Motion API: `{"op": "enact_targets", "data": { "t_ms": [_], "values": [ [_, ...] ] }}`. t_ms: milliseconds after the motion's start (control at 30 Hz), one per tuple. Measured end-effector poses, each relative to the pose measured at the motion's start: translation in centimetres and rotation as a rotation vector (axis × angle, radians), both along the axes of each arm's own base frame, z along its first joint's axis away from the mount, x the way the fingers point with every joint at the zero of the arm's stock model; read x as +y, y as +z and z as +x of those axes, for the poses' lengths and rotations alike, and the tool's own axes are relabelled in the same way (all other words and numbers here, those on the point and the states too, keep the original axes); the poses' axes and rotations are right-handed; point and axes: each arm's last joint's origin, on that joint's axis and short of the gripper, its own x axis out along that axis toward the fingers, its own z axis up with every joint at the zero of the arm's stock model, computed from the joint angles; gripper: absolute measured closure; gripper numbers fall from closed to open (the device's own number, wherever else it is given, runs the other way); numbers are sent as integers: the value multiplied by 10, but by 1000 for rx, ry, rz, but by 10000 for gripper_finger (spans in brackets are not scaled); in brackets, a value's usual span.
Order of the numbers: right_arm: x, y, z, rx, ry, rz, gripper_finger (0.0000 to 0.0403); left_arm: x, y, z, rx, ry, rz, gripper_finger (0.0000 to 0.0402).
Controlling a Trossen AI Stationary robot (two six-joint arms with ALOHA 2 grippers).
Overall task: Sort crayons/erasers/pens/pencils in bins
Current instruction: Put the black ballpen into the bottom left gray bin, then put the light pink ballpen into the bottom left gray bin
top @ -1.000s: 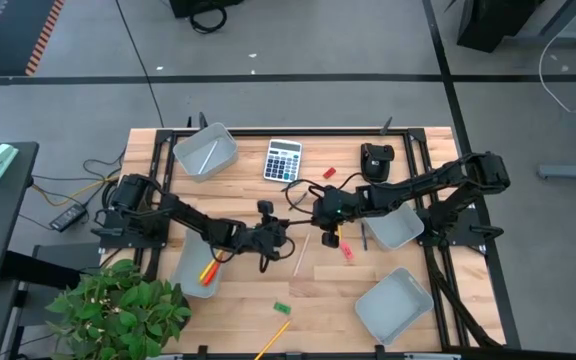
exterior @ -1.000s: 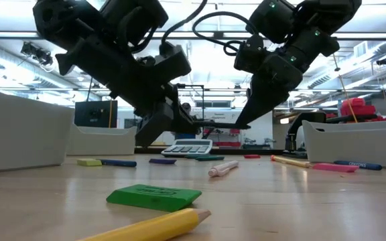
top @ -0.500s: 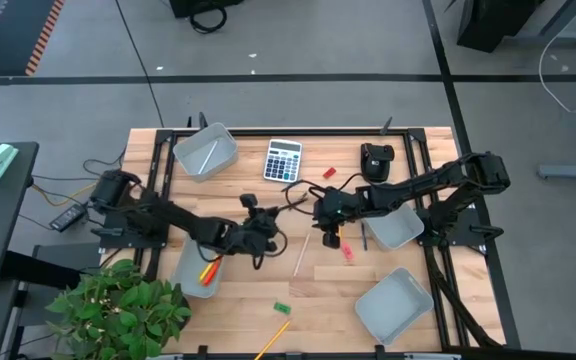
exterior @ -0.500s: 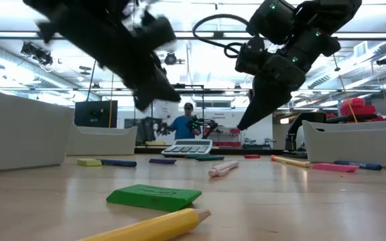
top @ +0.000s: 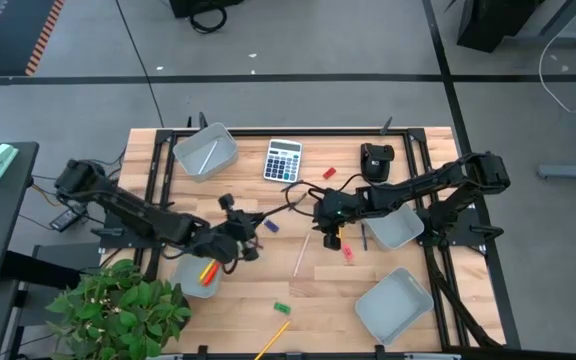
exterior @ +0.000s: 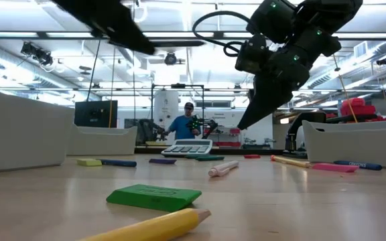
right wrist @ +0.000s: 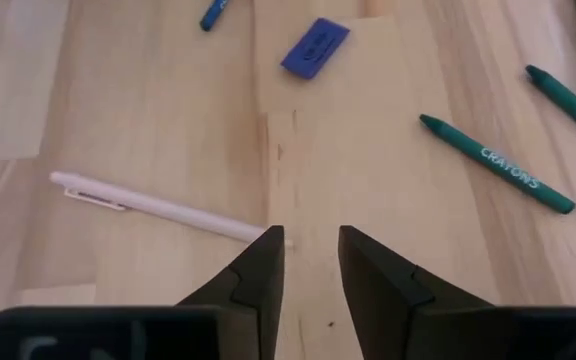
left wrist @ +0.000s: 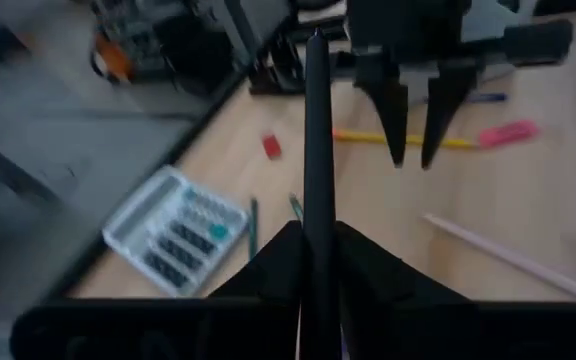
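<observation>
pen (left wrist: 317,150) pinched in left tool (left wrist: 317,262); right tool (right wrist: 311,262) slightly open, empty.

Four translucent grey bins sit on the table: one at eleven o'clock (top: 206,151) holding a pale pencil (top: 208,155), one at eight o'clock (top: 196,275) holding orange and yellow crayons (top: 207,271), and two at three (top: 396,226) and five o'clock (top: 394,304). Near the centre lie a white pen (top: 302,254) and a blue eraser (top: 269,226), a pink eraser (top: 348,252) just right of them. At six o'clock a green eraser (top: 282,308) lies flat above a yellow pencil (top: 274,337).
</observation>
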Motion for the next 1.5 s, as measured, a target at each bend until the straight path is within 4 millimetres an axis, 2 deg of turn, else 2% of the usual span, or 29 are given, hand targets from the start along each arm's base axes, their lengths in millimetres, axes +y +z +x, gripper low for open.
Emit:
{"op": "enact_targets", "data": {
  "t_ms": [200, 367, 500, 667, 900, 1100, 1333, 1500],
  "values": [
    [14, 0, -1, -3, 89, -30, 295, -8, 3, -48, 96, 17, -250, 358],
    [20, 0, -1, -5, 124, -44, 295, -14, -7, -70, 174, 113, -423, 355],
    [21, 0, -1, -5, 125, -44, 295, -29, -8, -85, 178, 85, -445, 338],
    [21, 0, -1, -5, 121, -41, 295, -42, -11, -111, 180, 119, -487, 359],
    [20, 0, -1, -5, 119, -40, 295, -53, -13, -142, 156, 192, -586, 354],
    [20, 0, -1, -5, 119, -39, 295, -59, -15, -154, 216, 204, -659, 331],
    [20, 0, -1, -5, 119, -39, 295, -59, -15, -152, 215, 208, -658, 356],
    [20, 0, -1, -5, 108, -29, 295, -56, -15, -148, 238, 183, -617, 354]
  ]
}}
